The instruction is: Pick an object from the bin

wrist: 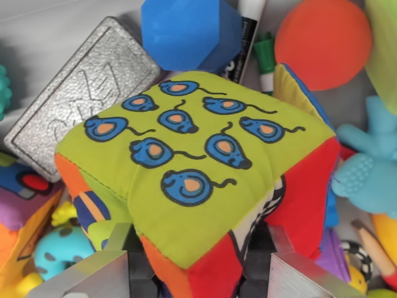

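Lime-green fabric fills the centre of the frame: a soft stuffed cloth cube [198,167] whose top face is printed with nine blue mice with orange middles and thin black tails. Its lower faces show red on the right, orange at the left corner and a striped panel at lower left. At the bottom edge the gripper [200,267] sits with its two grey metal fingers [93,273] on either side of the cube's lower corner, black pads pressed against the fabric, so the jaws are closed on the cube at a moderate width. Grey embossed rectangular block [84,87], silver in tone with raised lettering, lies tilted at upper left, its lower right edge hidden behind the cube. Blue foam polyhedron [189,31] sits at top centre, just above the cube. Right of it, a white marker with black print [248,31] and a green-capped marker [265,59] run down toward the cube's upper right edge. Orange-red ball [322,43] occupies the upper right, with a yellow-green surface [384,43] cut off at the right border. Pale turquoise rubbery toy [369,167] sits at right centre, near the cube's red face. A pencil [375,248] lies at lower right. At lower left, a turquoise spotted toy [59,248] and a multicoloured soft toy [22,198] crowd beside the cube; details there are partly hidden. Grey bin floor [49,31] shows at upper left.
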